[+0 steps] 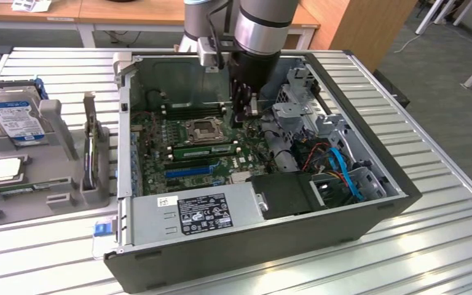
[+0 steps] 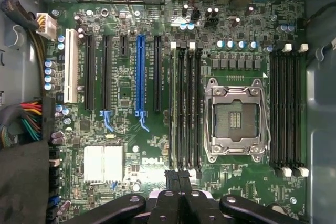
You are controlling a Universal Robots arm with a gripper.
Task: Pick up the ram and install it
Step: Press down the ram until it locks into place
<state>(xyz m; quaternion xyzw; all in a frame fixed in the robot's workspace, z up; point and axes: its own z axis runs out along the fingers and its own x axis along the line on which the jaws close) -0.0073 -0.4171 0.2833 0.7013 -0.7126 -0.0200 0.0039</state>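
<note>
1. Ribbed silver metal makes up the work table (image 1: 432, 203), with wooden desks behind it. On the table lies an open dark grey computer case (image 1: 260, 246).
2. Exterior view: the arm reaches down into the case, and its black gripper (image 1: 248, 114) hangs just beside the square silver processor socket (image 1: 203, 129), on the exterior view's right of it. On the exterior view's left, a grey holder carries a silver hard drive with a blue label (image 1: 15, 117).
3. The ram (image 1: 207, 148), a long thin green circuit-board stick, is inside the case. It lies along the bank of memory slots between the socket and the blue expansion slot.
4. Wrist view: the two fingers are pressed together, with nothing between them. Their tips are over one end of that slot bank, near the socket (image 2: 234, 120).
5. The ram (image 2: 174, 108) shows as a pale thin edge in the outer slot, the one farthest from the socket, though this is not fully sure.
6. Judgement: picking up is done and the step in hand is seating the stick. Any pressing left calls for force straight down on the top edge, so that the end clips can lock.
</note>
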